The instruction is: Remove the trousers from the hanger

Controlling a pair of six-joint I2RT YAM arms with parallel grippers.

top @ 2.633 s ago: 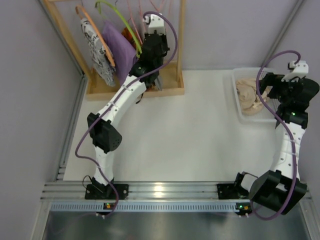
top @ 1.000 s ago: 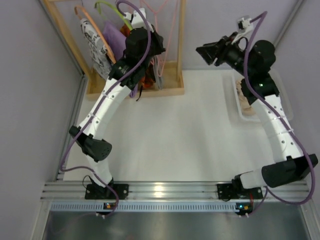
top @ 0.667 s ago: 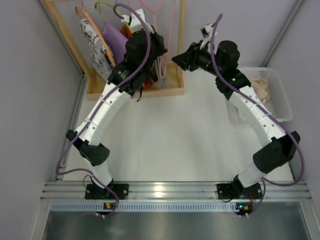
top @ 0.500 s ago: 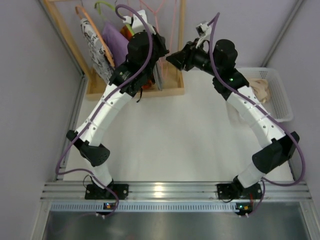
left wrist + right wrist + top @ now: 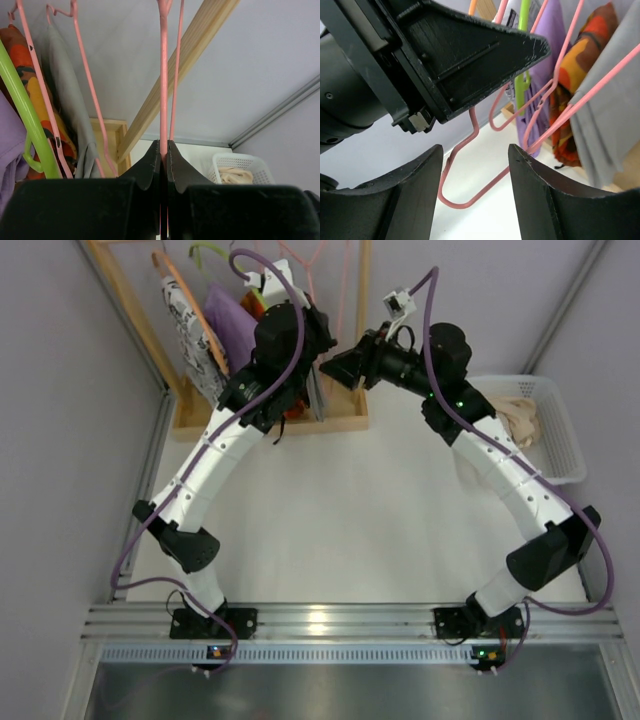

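Left gripper (image 5: 163,150): clenched on the hanger (image 5: 163,75), both jaws pressed flat against the pink wire, at the wooden rack (image 5: 340,422) on the far left of the table.

Right gripper (image 5: 475,147): released, jaws spread, facing the hanger's notched corner and close beside the left gripper (wire and fingers apart).

Trousers (image 5: 607,125): grey-beige cloth draped below a pink wire on the rack, next to an orange patterned garment (image 5: 580,65). Whether that wire belongs to the gripped hanger cannot be told.

A white basket (image 5: 560,445) at the far right holds beige cloth (image 5: 518,418).
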